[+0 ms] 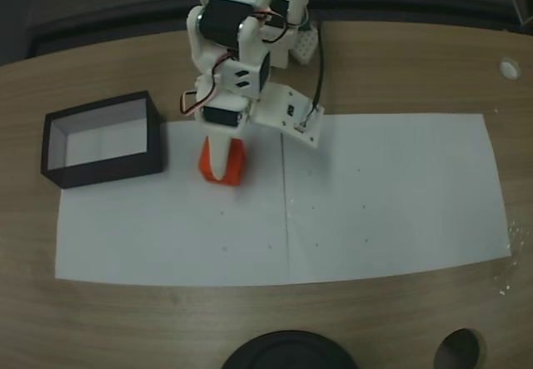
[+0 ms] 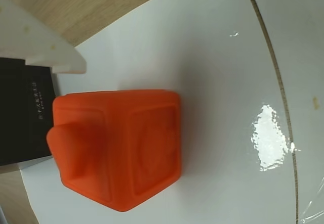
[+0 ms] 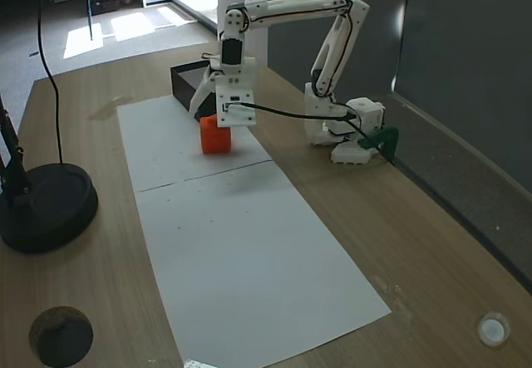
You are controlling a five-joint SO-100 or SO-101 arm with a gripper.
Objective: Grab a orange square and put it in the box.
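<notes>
On your bench (image 1: 416,69) you have one orange square (image 1: 225,165), one box (image 1: 104,169) and one white arm (image 3: 287,7). You also have two paper sheets (image 1: 391,194) laid edge to edge, and one round black base (image 3: 46,206).

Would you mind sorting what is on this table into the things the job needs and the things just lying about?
For the job:
- orange square, on the white paper
- box, at the paper's edge, nothing visible inside it
- gripper, down over the square

Lying about:
- white paper sheets
- round black stand base
- small white disc on the wood
</notes>
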